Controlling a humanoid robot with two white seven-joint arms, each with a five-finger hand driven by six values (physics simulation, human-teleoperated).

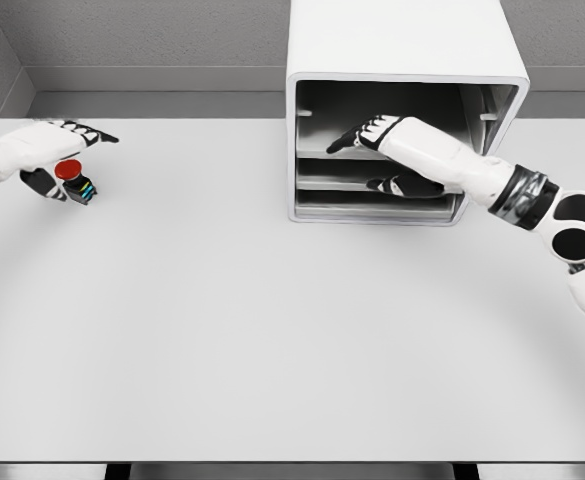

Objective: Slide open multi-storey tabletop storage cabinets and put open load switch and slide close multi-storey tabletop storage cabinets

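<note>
I see the wide pale grey table (pixel 272 330) filling the frame. At upper right the white boxy multi-storey cabinet (pixel 404 105) stands open-fronted; my right hand (pixel 392 135) reaches inside over a grey shelf, fingers spread, gripping nothing. At upper left my left hand (pixel 42 150) closes on the small red-capped load switch with a black, colour-striped body (pixel 75 181).

Matt white table (pixel 272 330); smooth glossy white cabinet (pixel 392 40), metallic shelves.

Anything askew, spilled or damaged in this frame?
Nothing stands out. The cabinet stands upright with its front open, the right hand reaches inside, and the left hand is at the switch. Nothing spilled.
</note>
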